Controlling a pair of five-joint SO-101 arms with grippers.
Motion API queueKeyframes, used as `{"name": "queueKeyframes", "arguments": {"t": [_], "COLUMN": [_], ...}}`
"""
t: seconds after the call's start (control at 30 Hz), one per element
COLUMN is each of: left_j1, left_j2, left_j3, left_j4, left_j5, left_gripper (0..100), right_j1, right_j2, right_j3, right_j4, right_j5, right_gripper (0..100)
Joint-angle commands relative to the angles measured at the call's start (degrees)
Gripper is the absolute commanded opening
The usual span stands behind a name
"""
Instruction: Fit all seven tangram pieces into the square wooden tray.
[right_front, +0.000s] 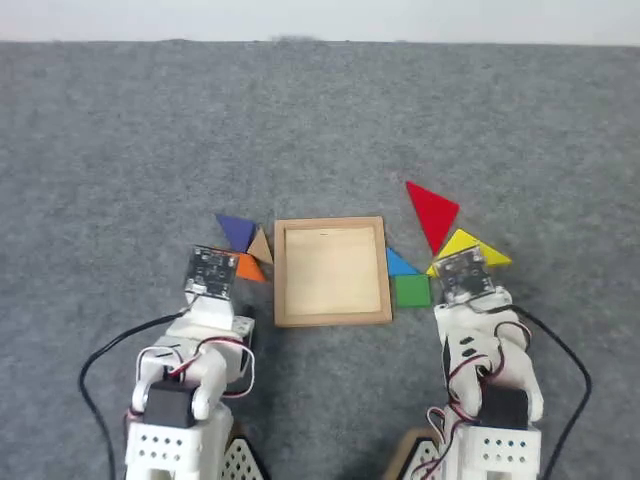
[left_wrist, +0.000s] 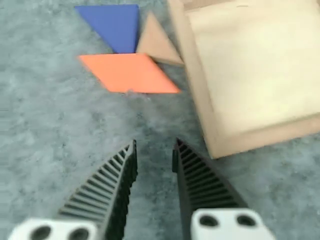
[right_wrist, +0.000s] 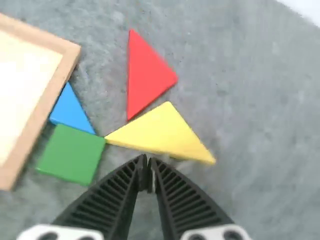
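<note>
The grey surface (right_front: 320, 120) fills the frame, with the square wooden tray (right_front: 333, 317) at its centre, floor bare. The left arm (right_front: 190, 390) stands lower left and the right arm (right_front: 490, 370) lower right.

Right of the tray lie:
- the red triangle (right_front: 432, 212), uppermost
- the yellow triangle (right_front: 462, 240), just below it

Left of the tray lie:
- the dark blue triangle (right_front: 237, 231)
- the orange parallelogram (right_front: 250, 267), beneath it

The green square (right_front: 411, 290) and the light blue triangle (right_front: 399, 264) sit just beside the tray's right wall. The tan triangle (right_front: 262, 245) sits by its left wall.

The left jaws stand apart over bare surface near the parallelogram. The right jaws are together at the yellow triangle's edge.
</note>
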Motion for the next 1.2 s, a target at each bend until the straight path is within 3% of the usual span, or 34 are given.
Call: {"name": "queueKeyframes", "arguments": {"t": [0.0, 0.2, 0.37, 0.67, 0.83, 1.17], "left_j1": [2.1, 2.1, 2.1, 1.7, 1.7, 1.7], "left_j2": [-0.8, -0.8, -0.8, -0.8, -0.8, -0.8], "left_j3": [-0.3, -0.3, -0.3, -0.3, -0.3, -0.3], "left_j4": [0.1, 0.1, 0.1, 0.1, 0.1, 0.1], "left_j5": [-0.4, -0.3, -0.3, -0.3, -0.3, -0.3], "left_gripper": [11, 11, 11, 11, 11, 11], "right_j1": [0.4, 0.4, 0.0, -9.0, -10.4, -10.1], "right_j2": [0.8, 19.9, 47.4, 89.3, 102.7, 118.1], "right_j3": [-9.0, -24.7, -43.7, -74.5, -88.3, -98.8], "right_j4": [-0.8, -0.2, 1.4, 11.3, 16.2, 16.6], "right_j5": [1.3, 0.7, -6.4, -9.6, -9.5, -9.0], "right_gripper": [0.6, 0.6, 0.6, 0.6, 1.2, 26.7]}}
